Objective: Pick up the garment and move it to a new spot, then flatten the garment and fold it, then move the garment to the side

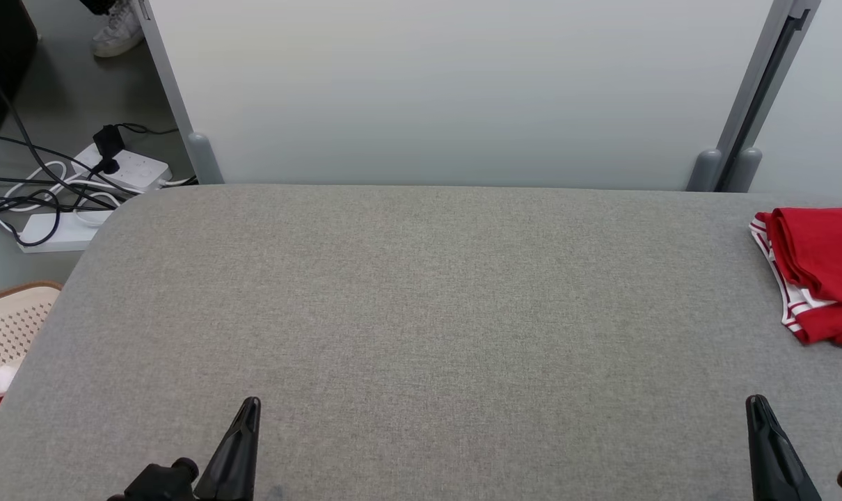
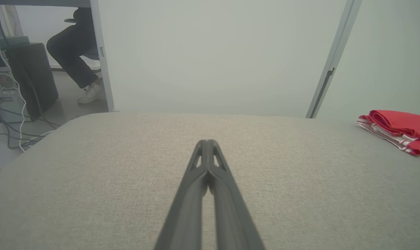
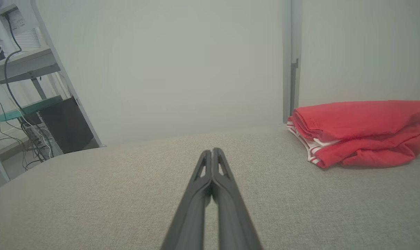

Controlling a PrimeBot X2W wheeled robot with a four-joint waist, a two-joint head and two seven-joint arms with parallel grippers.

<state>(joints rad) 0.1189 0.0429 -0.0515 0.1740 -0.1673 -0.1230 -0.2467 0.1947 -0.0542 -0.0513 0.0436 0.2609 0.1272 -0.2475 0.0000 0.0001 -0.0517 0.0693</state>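
A red garment (image 1: 817, 268) with white striped trim lies folded at the right edge of the grey padded table (image 1: 421, 313). The left wrist view has the garment (image 2: 399, 130) far to the right, and the right wrist view has the garment (image 3: 359, 130) ahead and to the right. My left gripper (image 1: 250, 407) is shut and empty near the table's front left, its fingertips (image 2: 207, 143) pressed together. My right gripper (image 1: 756, 405) is shut and empty at the front right, short of the garment, with its fingertips (image 3: 211, 152) closed.
A pale partition wall (image 1: 456, 90) stands behind the table. On the floor at the left lie power strips and cables (image 1: 80, 188), and a perforated basket (image 1: 7, 323) holding red and white cloth. A person's shoe (image 1: 118, 31) shows at the top left.
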